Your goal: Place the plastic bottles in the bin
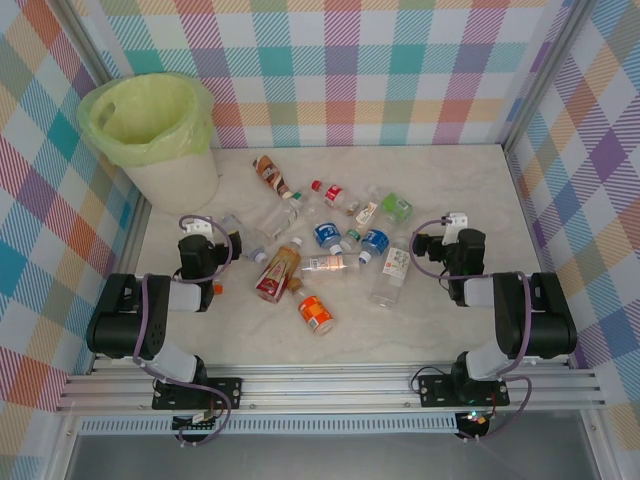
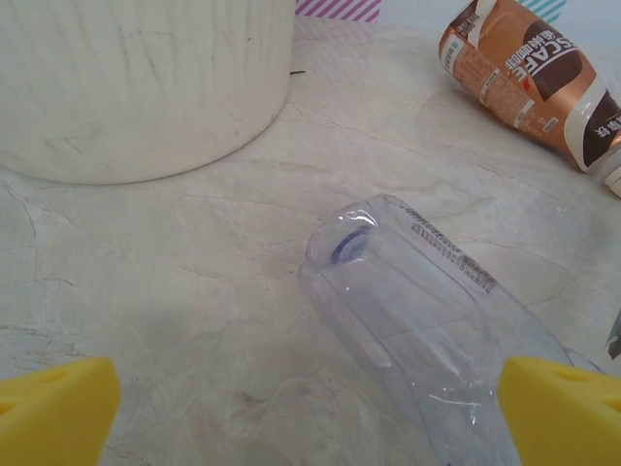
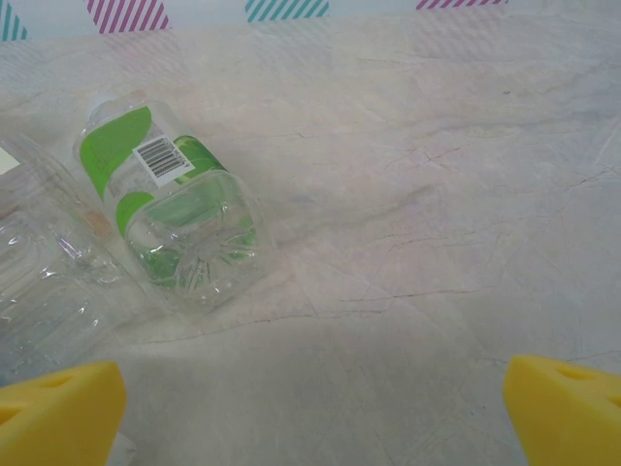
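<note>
At the left side of the table (image 1: pixel 500 200), the left gripper (image 2: pixel 310 413) is spread wide. A clear bottle (image 2: pixel 417 301) lies on its side below and ahead of the jaws, off toward the right finger. The right gripper (image 3: pixel 310 413) is also wide and holds nothing. It hangs over bare table beside a green-labelled bottle (image 3: pixel 170 209). Further out, the plastic bottles (image 1: pixel 325 235) lie scattered mid-table. Farthest, at the back left corner, stands the bin (image 1: pixel 180 178), with no bottle visible inside. It sits beyond the left arm, so that arm probably suits the carry.
</note>
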`<action>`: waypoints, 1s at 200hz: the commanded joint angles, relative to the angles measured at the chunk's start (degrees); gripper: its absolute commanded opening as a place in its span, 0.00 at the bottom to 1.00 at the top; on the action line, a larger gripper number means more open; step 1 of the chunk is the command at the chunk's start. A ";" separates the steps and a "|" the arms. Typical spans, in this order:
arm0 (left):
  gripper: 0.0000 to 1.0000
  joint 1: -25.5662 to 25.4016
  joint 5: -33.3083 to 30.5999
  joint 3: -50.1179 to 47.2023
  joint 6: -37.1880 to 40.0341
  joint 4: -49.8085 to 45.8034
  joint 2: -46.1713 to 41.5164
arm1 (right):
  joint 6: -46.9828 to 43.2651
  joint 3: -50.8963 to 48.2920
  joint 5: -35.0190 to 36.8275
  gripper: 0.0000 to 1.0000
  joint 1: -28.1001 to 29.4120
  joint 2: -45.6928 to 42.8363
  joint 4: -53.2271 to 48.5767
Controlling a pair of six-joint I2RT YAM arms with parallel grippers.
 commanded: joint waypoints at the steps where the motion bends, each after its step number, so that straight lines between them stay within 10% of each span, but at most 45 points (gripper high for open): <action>1: 1.00 -0.82 -1.60 -3.64 -0.54 2.99 -5.54 | 0.54 -2.70 -0.30 1.00 -0.33 -2.33 6.46; 51: 1.00 -0.92 -7.03 -3.08 -5.19 -18.57 -27.33 | 2.07 -0.18 2.07 1.00 -0.32 -15.85 -9.01; 103: 1.00 -0.82 -14.15 8.12 -26.56 -62.46 -47.11 | 15.37 16.16 2.77 1.00 -0.32 -19.36 -45.60; 200: 1.00 -0.67 4.24 22.20 -26.39 -78.43 -15.46 | 29.63 17.96 -7.41 1.00 -0.32 -16.94 -42.11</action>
